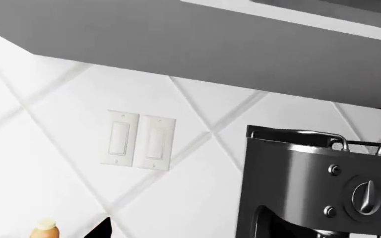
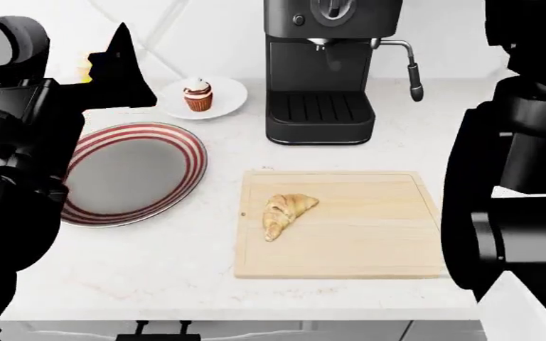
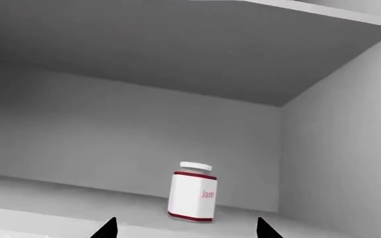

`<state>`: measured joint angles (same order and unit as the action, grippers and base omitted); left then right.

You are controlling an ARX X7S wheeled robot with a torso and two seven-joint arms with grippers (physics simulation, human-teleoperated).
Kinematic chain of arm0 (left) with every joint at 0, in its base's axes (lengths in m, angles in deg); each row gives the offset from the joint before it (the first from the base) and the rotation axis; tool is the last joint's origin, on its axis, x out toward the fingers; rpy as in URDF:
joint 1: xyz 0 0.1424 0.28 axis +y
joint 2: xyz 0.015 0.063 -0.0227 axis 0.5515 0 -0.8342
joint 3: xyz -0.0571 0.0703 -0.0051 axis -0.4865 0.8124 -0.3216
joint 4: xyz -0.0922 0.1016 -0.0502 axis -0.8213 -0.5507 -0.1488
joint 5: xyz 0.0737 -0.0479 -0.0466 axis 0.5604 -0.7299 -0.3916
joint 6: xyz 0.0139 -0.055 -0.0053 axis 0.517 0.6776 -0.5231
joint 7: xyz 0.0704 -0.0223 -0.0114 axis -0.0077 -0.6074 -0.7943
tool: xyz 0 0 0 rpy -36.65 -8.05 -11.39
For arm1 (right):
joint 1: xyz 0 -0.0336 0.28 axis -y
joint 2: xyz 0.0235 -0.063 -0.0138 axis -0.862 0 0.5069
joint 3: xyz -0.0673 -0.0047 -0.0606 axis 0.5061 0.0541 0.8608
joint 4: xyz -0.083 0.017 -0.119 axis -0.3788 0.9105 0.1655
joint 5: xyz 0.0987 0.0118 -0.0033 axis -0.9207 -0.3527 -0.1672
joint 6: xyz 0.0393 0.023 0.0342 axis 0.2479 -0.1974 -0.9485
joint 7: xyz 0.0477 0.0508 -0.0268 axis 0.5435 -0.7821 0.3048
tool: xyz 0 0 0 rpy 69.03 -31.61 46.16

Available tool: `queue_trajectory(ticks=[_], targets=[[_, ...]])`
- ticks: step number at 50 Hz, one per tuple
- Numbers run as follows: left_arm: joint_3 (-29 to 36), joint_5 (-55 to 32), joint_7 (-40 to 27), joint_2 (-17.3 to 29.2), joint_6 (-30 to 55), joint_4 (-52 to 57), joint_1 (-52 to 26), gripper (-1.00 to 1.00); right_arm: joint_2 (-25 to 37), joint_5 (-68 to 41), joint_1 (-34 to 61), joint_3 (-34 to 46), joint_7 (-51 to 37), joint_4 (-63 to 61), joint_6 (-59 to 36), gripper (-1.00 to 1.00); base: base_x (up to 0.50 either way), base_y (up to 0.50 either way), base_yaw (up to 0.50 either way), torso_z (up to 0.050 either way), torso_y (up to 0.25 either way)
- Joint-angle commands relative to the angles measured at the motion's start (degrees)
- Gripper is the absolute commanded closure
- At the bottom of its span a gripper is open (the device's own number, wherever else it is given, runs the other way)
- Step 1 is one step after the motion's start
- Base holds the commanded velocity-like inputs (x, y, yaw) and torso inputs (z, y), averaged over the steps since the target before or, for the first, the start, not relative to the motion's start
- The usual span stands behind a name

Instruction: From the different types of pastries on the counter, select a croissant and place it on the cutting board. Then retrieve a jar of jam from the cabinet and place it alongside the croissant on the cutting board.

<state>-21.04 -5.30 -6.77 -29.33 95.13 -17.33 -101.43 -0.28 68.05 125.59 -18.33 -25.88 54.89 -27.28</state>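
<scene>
The golden-brown croissant [image 2: 286, 210] lies on the left half of the pale cutting board [image 2: 368, 249] on the white counter [image 2: 197, 284]. The jar of jam [image 3: 192, 192], white with a red band and pale lid, stands upright on a grey cabinet shelf [image 3: 58, 198]. My right gripper [image 3: 185, 230] is open just short of it, fingertips to either side and not touching. My left gripper [image 2: 121, 65] hovers raised at the back left over the counter, open and empty; one black fingertip [image 1: 101, 229] shows against the tiled wall.
A cupcake [image 2: 197, 94] sits on a small white plate [image 2: 230, 99] behind a round red-striped plate [image 2: 131, 170]. A black coffee machine [image 2: 320, 71] stands behind the board. A yellow bottle [image 1: 45, 230] is by the wall. The right arm [image 2: 520, 177] fills the right side.
</scene>
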Motion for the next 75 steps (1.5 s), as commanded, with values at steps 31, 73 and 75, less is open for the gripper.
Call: queue_trajectory(ticks=[31, 73, 75], targets=[[3.1, -0.2, 1.5, -1.1, 0.7, -6.8, -8.1, -1.0, -0.4, -4.0, 26.3, -1.9, 0.5, 59.1, 8.4, -1.0, 0.0, 0.0, 0.0, 0.026, -0.004], [5.4, 1.3, 3.1, -0.9, -1.3, -8.6, -8.2, -1.0, -2.1, -6.0, 38.1, 9.0, -1.7, 59.1, 18.0, -1.0, 0.0, 0.0, 0.0, 0.0, 0.0], [5.4, 1.2, 3.0, -0.8, -1.3, -8.6, -8.1, -1.0, -1.5, -5.9, 38.7, 7.4, -1.8, 59.1, 16.1, -1.0, 0.04, 0.0, 0.0, 0.0, 0.0]])
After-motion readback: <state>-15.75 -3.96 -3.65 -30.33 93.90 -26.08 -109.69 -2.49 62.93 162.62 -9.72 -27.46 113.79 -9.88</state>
